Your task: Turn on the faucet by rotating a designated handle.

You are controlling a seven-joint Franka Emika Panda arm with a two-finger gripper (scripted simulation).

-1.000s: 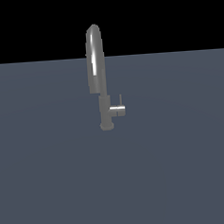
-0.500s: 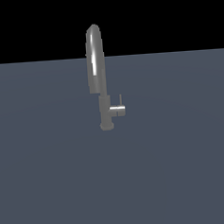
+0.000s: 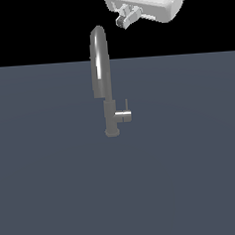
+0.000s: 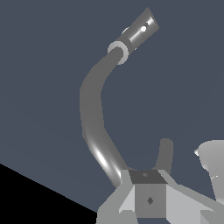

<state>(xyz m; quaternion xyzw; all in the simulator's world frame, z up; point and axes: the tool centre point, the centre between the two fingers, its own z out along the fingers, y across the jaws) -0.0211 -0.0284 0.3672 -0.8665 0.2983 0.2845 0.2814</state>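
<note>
Faucet (image 3: 100,66): a tall grey brushed-metal tap is standing upright on the dark blue-grey floor (image 3: 55,193), a little left of the exterior view's middle. Its narrow gooseneck is arching up over the horizon line and coming down the near side of a slim round post; a bright streak is glinting along the curve. From the wrist view (image 4: 94,127) the spout is showing as a bent tube.

Handle (image 3: 123,115): a short horizontal grey cylinder stub is sticking out of the post toward the exterior view's right, low down near the base, with a thin rod rising from it. Nothing is touching it.

Gripper (image 3: 127,15): the white hand is hanging at the upper right of the exterior view, above the spout's crown and well apart from the handle, holding nothing; whether its jaws are parted I cannot tell.
</note>
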